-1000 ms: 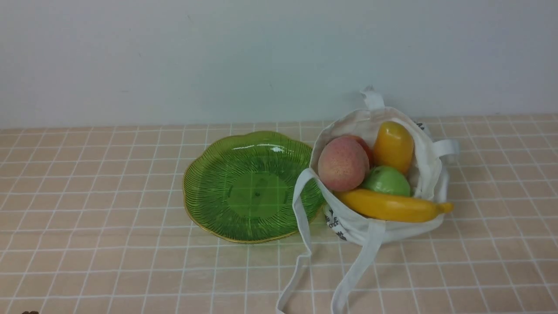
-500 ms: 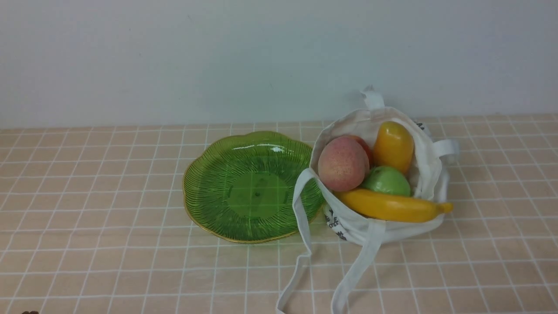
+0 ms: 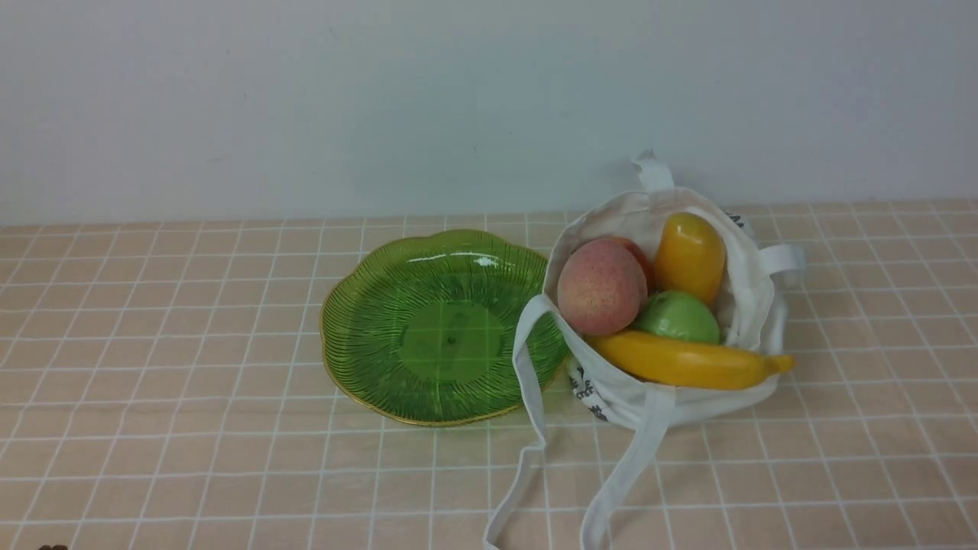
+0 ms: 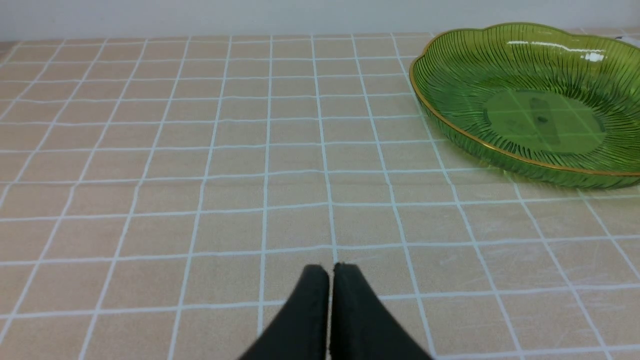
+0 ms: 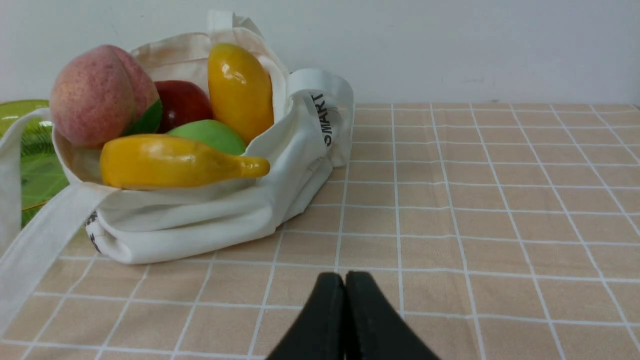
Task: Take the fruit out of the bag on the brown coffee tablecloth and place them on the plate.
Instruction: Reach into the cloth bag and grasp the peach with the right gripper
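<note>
A soft white cloth tote bag (image 3: 688, 405) with small black print is seen lying on the tan-pink tablecloth gridded with thin white lines (image 3: 191, 344). It is set just beside the wide translucent green ribbed plate with a gold rim (image 3: 367, 305), at the plate's 3 o'clock. All five fruit are held in the bag's open mouth. The pink-red speckled peach (image 3: 601, 288) is at 9 o'clock and the yellow-orange mango (image 3: 689, 256) at 1 o'clock. The glossy green apple (image 3: 676, 317) is in the middle, and the dark red apple (image 5: 182, 102) is mostly hidden behind the peach. The long yellow banana (image 3: 688, 360) is laid across the 6 o'clock lip. Nothing is carried on the plate yet.

The left gripper (image 4: 330, 270) and the right gripper (image 5: 345, 277) are shown low over bare cloth, each with its black fingers pressed together and nothing between them.

Several failures can be foreseen:
- **Slipping:** the fruit are glossy and rounded, so one could be squeezed out by an off-centre pinch.
- **Collapse of the pile:** the fruit are loosely stacked. If the banana is lifted first, the peach and green apple may be left unsupported and rolled onto the cloth.
- **Snagging:** a long white strap handle (image 3: 524, 363) is draped over the plate's rim at 4 o'clock. It could be caught by a finger, so that the bag or plate is dragged.
- **Pinched cloth:** the soft bag wall may be gripped along with a fruit.
</note>
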Robot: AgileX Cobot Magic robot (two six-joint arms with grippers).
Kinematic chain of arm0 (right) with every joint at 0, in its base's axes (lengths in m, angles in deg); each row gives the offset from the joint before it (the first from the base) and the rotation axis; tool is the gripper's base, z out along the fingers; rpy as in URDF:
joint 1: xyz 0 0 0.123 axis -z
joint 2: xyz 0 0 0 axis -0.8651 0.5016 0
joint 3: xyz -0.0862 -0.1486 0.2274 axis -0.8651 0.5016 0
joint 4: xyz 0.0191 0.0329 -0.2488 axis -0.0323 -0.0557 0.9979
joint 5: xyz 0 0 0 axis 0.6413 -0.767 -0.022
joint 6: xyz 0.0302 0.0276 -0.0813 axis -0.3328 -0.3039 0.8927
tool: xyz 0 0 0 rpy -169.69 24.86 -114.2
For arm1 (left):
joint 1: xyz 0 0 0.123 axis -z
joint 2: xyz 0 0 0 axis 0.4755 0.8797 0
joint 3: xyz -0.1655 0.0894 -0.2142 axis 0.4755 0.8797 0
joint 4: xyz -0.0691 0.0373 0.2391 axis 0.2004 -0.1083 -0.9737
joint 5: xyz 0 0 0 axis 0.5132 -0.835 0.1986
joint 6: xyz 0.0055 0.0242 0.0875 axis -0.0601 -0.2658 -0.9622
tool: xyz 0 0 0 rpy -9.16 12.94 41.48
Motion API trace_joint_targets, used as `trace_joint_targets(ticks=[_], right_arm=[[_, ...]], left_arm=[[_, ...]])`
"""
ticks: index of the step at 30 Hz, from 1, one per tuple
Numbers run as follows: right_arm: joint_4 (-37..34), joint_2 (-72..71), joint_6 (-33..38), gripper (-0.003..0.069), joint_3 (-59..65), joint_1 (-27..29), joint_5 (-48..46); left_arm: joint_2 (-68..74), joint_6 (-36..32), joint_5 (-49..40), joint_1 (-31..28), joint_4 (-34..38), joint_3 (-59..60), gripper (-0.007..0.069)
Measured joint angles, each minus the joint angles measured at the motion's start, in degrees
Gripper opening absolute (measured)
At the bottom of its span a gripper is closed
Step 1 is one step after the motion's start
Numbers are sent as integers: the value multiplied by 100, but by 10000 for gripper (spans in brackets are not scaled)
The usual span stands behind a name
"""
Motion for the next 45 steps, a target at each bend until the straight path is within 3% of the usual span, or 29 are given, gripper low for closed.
trace_joint_targets(ticks=[11,13,18,24,27,34,41,45], right_arm=[[-253,0,-241,-14,0,0,12],[-1375,0,-872,-14,0,0,18],[-3298,0,-1706,-14,18,0,12],[-3812,0,-1789,-14,18,0,61],[-3868,0,-1711,-14,13,0,61],[-3300,197,-259,-14,-1392,0,-186],[-1740,2302,-139,-14,-2922,0,-1727],[-1592,3718,-171,-14,-3521,0,-2216]], left_arm=[[0,0,0,0,0,0,-8],[0,0,0,0,0,0,-8],[0,0,0,0,0,0,-8],[0,0,0,0,0,0,-8],[0,0,0,0,0,0,-8],[0,0,0,0,0,0,-8],[0,0,0,0,0,0,-8],[0,0,0,0,0,0,-8]])
